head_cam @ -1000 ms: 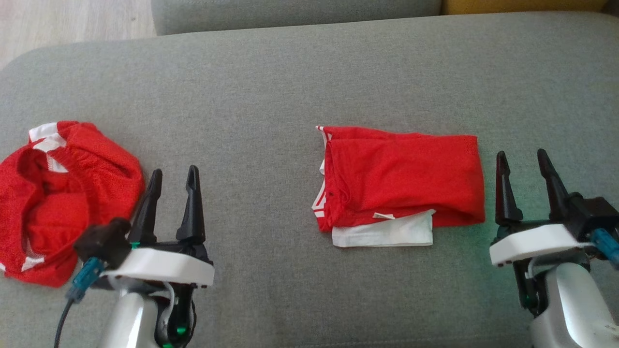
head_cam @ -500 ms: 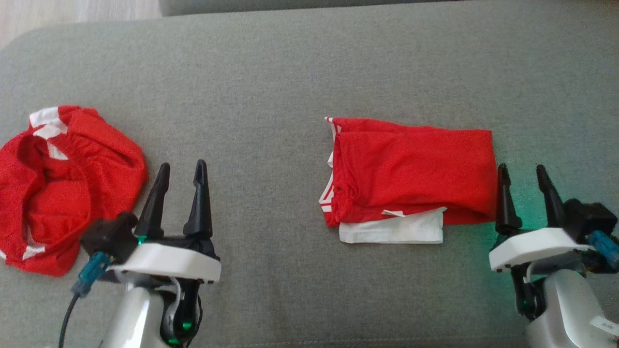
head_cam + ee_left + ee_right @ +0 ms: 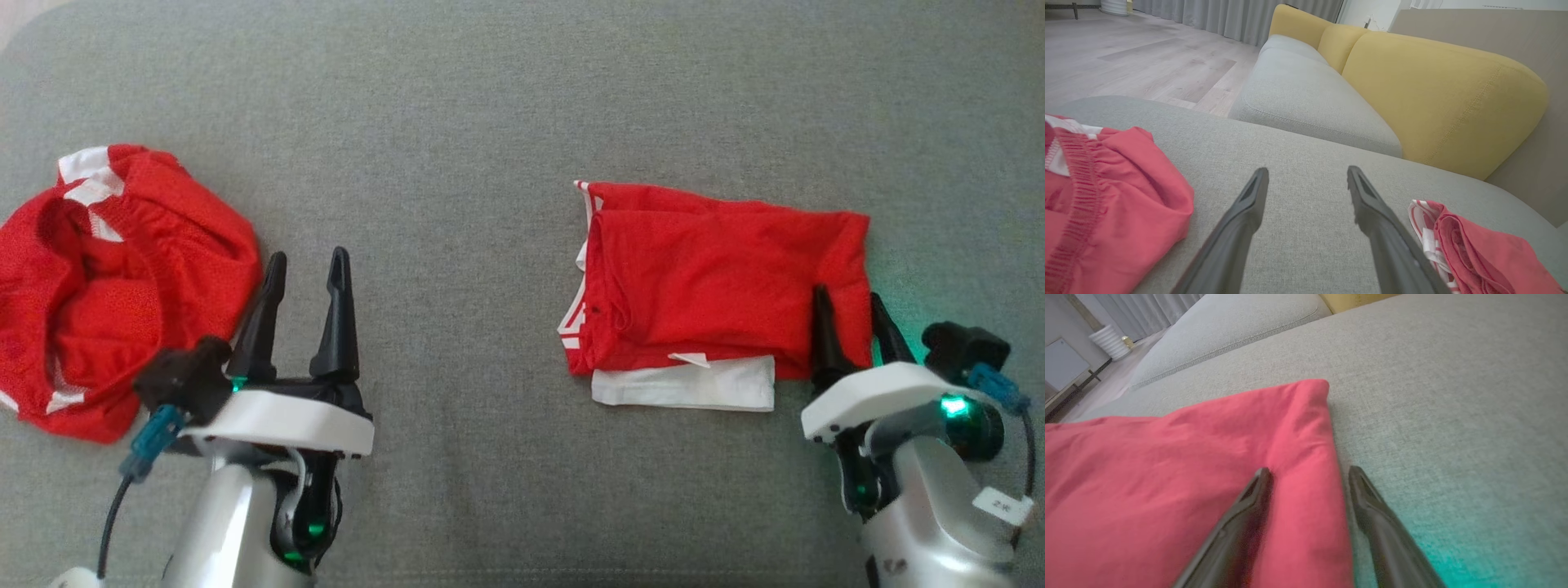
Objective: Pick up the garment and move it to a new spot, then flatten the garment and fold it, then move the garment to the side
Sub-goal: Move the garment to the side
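Folded red garment (image 3: 718,278), right gripper (image 3: 847,296) parted astride its edge, left gripper (image 3: 309,255) parted beside crumpled red cloth (image 3: 106,286)

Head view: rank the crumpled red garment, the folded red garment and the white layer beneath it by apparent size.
Largest, too alike to rank: crumpled red garment (runs off-frame) and folded red garment.
Smallest: white layer.
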Robot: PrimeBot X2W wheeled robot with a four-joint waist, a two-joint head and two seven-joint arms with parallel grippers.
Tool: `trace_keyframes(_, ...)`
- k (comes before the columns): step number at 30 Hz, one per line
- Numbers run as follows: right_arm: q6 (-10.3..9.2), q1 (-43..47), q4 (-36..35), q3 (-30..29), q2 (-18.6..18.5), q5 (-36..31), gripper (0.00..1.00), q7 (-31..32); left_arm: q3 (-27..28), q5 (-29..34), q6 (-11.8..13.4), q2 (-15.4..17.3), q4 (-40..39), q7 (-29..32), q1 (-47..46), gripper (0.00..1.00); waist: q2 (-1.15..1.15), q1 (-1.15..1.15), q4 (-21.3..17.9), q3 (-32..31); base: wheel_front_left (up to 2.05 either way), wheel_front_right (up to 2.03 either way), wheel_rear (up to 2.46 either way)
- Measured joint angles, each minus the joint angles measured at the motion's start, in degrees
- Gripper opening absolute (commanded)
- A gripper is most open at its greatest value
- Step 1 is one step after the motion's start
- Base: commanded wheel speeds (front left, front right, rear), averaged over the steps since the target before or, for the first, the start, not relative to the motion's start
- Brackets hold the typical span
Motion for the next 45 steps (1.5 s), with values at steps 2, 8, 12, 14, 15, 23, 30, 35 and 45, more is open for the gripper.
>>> trace_keyframes(2, 0.0, -1.0, 1.2, 0.7, -0.1, 1.9, 0.0, 0.0, 0.0, 0.0, 0.0, 0.0, 0.0, 0.0, -0.3, 1.0, 0.0, 0.0, 0.1, 0.1, 0.0, 0.0, 0.0)
trace_keyframes(8, 0.0, -2.5, 2.5, 3.2, -0.7, -7.1, 0.0, -3.1, 0.2, 0.0, 0.0, 0.0, 0.1, 0.0, -0.3, 1.0, 0.0, 0.0, -0.5, 0.1, 0.0, 0.0, 0.0)
trace_keyframes(12, 0.0, -3.7, 0.5, 5.5, -3.5, -14.3, 0.0, -4.1, 0.4, 0.0, 0.0, 0.0, 0.0, 0.0, -0.3, 1.0, 0.0, 0.0, -1.5, 0.1, 0.0, 0.0, 0.0)
trace_keyframes(14, 0.01, -5.7, -1.0, 7.0, -5.8, -16.4, 0.0, -4.3, 0.4, 0.0, 0.0, 0.0, -0.1, 0.0, -0.4, 1.0, 0.0, 0.0, -2.0, 0.4, 0.0, 0.0, 0.0)
trace_keyframes(15, 0.01, -7.0, -1.7, 7.7, -7.2, -16.9, 0.0, -4.2, 0.4, 0.0, 0.0, 0.0, -0.2, 0.0, -0.4, 1.0, 0.0, 0.0, -2.3, 0.7, 0.0, 0.0, 0.0)
trace_keyframes(23, 0.01, -14.7, -4.1, 6.5, -21.7, -13.8, 0.0, -0.3, 0.3, 0.0, -0.5, 0.0, -0.8, 0.0, -3.9, 1.0, 0.0, 0.0, -3.6, 4.7, 0.0, 0.0, 0.0)
trace_keyframes(30, 0.01, -15.8, -3.9, -2.3, -28.8, -11.4, 0.0, 2.3, 0.3, 0.0, -0.8, 0.0, -0.4, 0.0, -5.7, 1.0, 0.0, 0.01, -3.9, 8.4, 0.0, 0.0, 0.0)
trace_keyframes(35, 0.01, -15.9, -7.0, -7.0, -28.0, -12.8, 0.0, 3.8, 0.0, 0.0, -1.5, -0.1, -0.3, 0.0, -7.0, 1.0, 0.0, 0.01, -3.7, 10.2, 0.0, 0.0, 0.0)
trace_keyframes(45, 0.01, -15.1, -12.2, -9.9, -24.2, -13.1, 1.0, 4.8, 0.1, 0.0, -1.5, -0.1, 0.7, 0.0, -7.3, 1.0, 0.0, 0.0, -3.0, 9.7, 0.0, 0.0, 0.0)
